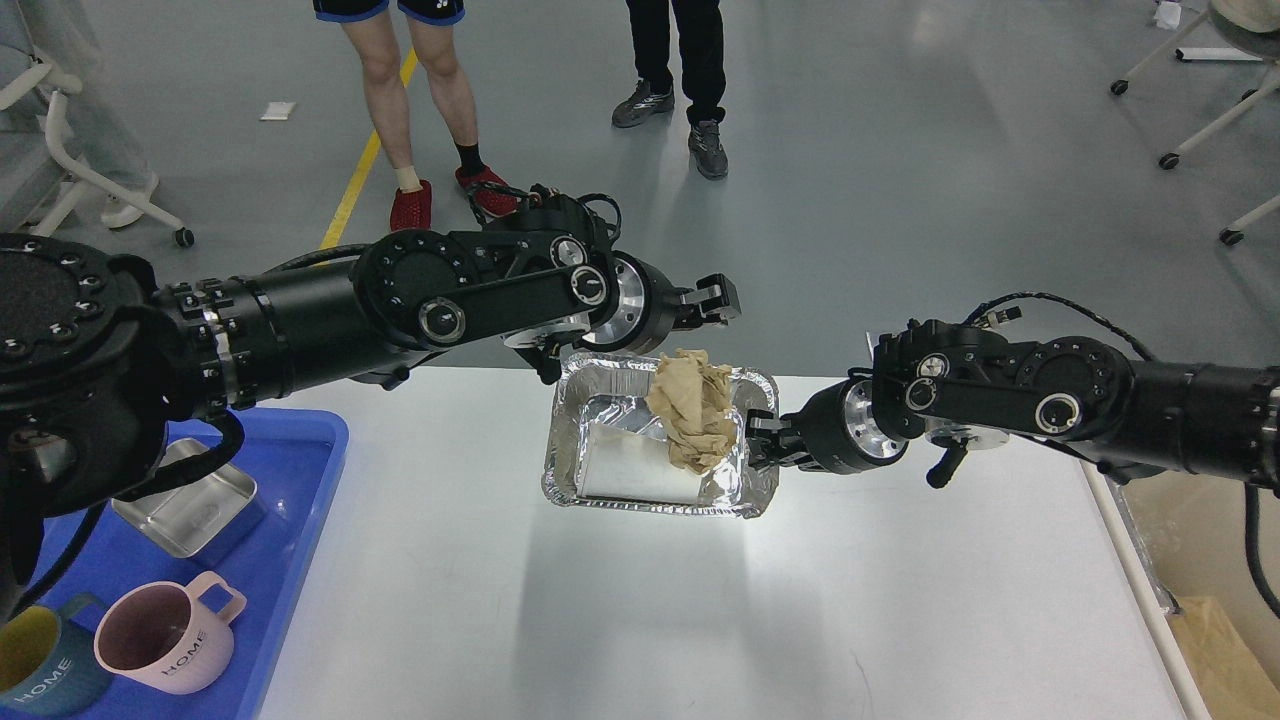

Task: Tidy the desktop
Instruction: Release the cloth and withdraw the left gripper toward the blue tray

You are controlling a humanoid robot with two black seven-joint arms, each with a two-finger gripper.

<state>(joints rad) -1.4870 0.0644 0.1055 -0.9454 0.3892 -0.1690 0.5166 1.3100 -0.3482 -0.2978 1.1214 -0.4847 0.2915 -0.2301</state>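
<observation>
The white desktop (640, 620) fills the lower half of the head view. A crinkled foil tray (610, 470) is near its far edge, with a crumpled brown paper wad (695, 410) resting on its right side. My right gripper (762, 442) reaches in from the right and is shut on the foil tray's right rim. My left gripper (720, 300) hovers just above the tray's far rim and the paper. Its fingers are wide apart and hold nothing.
A blue tray (300, 480) at the desktop's left edge holds a steel tin (190, 505), a pink mug (165, 640) and a teal mug (40, 670). Two people's legs (420, 110) stand beyond the desk. A cardboard box (1225, 640) is on the floor at the right.
</observation>
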